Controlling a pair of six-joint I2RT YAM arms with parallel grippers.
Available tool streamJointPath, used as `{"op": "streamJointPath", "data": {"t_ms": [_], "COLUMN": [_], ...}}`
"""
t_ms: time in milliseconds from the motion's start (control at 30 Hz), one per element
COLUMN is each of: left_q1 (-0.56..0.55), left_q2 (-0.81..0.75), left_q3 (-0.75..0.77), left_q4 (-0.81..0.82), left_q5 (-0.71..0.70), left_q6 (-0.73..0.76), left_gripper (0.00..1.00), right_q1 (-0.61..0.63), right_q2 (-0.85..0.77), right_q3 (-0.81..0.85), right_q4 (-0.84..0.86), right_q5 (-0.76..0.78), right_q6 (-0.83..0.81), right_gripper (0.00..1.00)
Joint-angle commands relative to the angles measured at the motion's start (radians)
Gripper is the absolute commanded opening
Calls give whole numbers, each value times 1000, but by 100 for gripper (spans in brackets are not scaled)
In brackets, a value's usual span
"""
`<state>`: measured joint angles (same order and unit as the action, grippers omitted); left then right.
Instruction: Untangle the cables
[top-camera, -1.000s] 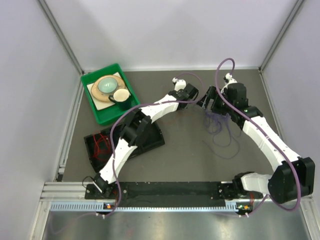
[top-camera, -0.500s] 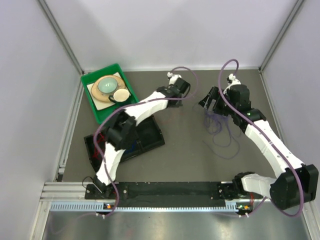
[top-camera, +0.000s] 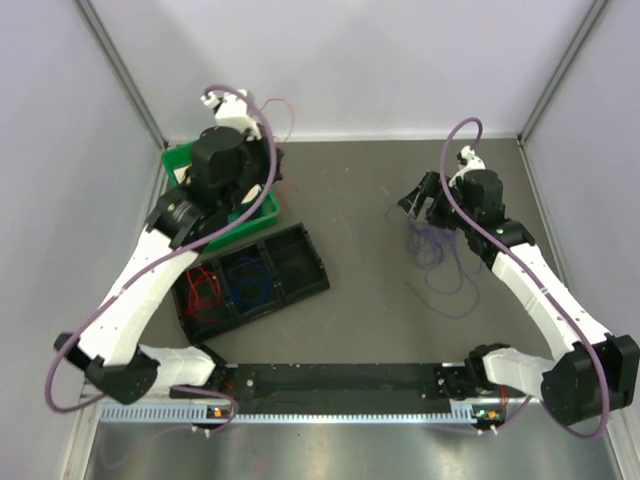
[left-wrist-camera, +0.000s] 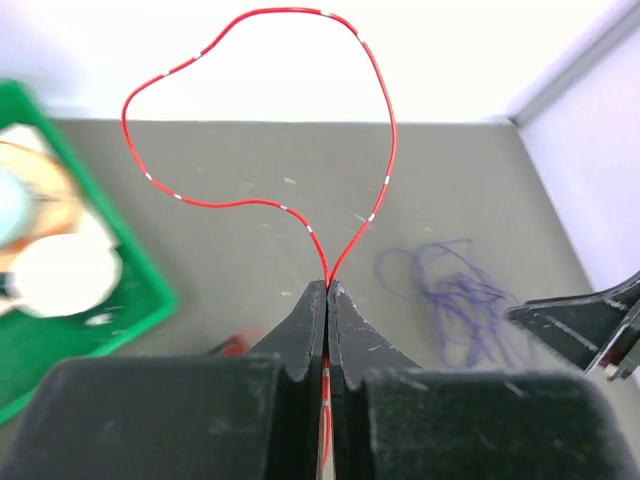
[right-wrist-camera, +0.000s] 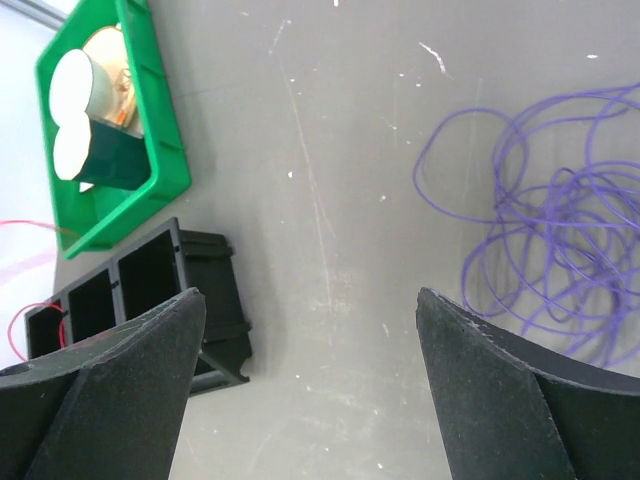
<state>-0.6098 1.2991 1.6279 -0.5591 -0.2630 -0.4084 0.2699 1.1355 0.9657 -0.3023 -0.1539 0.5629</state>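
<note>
My left gripper (top-camera: 274, 160) is raised over the green tray's right edge. In the left wrist view it (left-wrist-camera: 327, 287) is shut on a thin red cable (left-wrist-camera: 385, 150), which stands up from the tips in one loop and also shows from above (top-camera: 289, 118). A loose tangle of purple cable (top-camera: 440, 260) lies on the table at the right, and shows in both wrist views (left-wrist-camera: 455, 300) (right-wrist-camera: 560, 240). My right gripper (top-camera: 412, 205) (right-wrist-camera: 310, 292) is open and empty, above the table just left of the purple tangle. A red coil (top-camera: 205, 290) and a blue coil (top-camera: 248, 283) lie in the black tray.
A black three-compartment tray (top-camera: 300, 290) sits at centre left, its right compartment empty; it also shows in the right wrist view (right-wrist-camera: 200, 260). A green tray (top-camera: 175, 160) (right-wrist-camera: 165, 150) with a plate, bowl and cup stands at the back left. Walls enclose the table on three sides.
My left arm has swung from the table's middle up and to the back left, carrying the red cable and uncovering the black tray. My right gripper has hardly moved.
</note>
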Motion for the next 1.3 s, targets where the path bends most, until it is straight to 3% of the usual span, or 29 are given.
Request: {"op": "streamJointPath", "data": {"t_ms": [0,167,667,1267], "left_q1": [10,25,188,294], "left_q2": [-55,-147,-267,-297], "left_q3": [23,-29,-351,-232], "left_q4": [-195,-280,-265,-343], "left_q5": [-132,-260,-269,-387], "left_q6": [80,63,-3,69], "left_gripper": [0,0,0,0], "right_q1": [-5,-5,-5,-5], "right_q2": [35,78,110,133], "right_q3": [-12,-21,-27,-22], "right_q4": [103,155,183,201], "right_q5": [-50,-104,-150,-168], "right_q6": [28,60,74,91], "right_gripper": [85,85,84,84]}}
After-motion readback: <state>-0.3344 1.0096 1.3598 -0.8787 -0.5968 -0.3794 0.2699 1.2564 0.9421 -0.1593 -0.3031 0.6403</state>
